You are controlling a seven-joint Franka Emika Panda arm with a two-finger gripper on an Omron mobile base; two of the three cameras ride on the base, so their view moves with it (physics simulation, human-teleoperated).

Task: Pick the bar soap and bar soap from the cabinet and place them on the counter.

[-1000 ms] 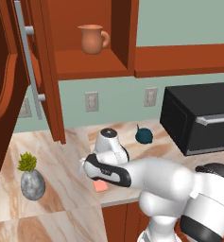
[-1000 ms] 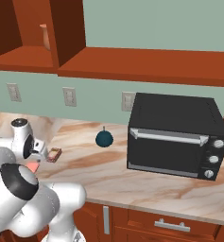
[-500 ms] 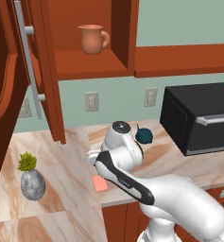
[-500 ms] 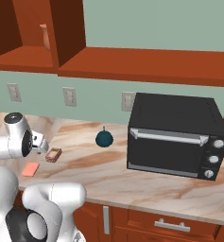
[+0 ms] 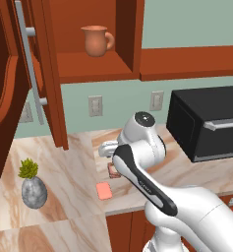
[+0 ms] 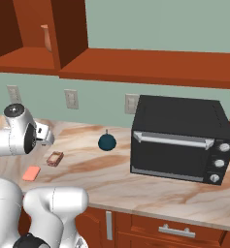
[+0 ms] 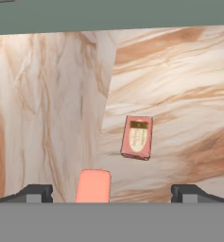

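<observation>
Fingers (image 7: 111, 193) stand wide apart, holding nothing, above the tabletop (image 7: 179, 85). Pink soap (image 7: 93, 186) lies between them; boxed soap (image 7: 137, 137) lies just beyond. Both seem placed, so lift straight up, brushing neither bar.

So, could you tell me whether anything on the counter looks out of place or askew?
Nothing stands out. Both soaps lie flat on the counter: the pink bar near the front edge, the brown-rimmed bar slightly angled behind it. Nothing spilled or damaged.
</observation>
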